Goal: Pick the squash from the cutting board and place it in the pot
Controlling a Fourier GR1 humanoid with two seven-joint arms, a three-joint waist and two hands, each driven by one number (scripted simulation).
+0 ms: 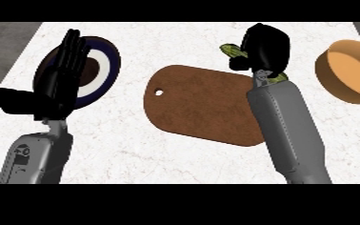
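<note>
At the cutting board's [200, 105] two o'clock edge, the right hand [264, 47] curls round the squash [232, 51], mostly hiding it. It looks light, stiff and smooth-skinned; mid-body suits holding. The pot [339, 71] waits at three o'clock. The left hand [67, 71] rests spread.

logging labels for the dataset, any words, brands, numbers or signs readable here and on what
None can be read.
Left forearm: a small round dark emblem, too blurred to read.
Cutting board, squash, pot, plate: no text.
</note>
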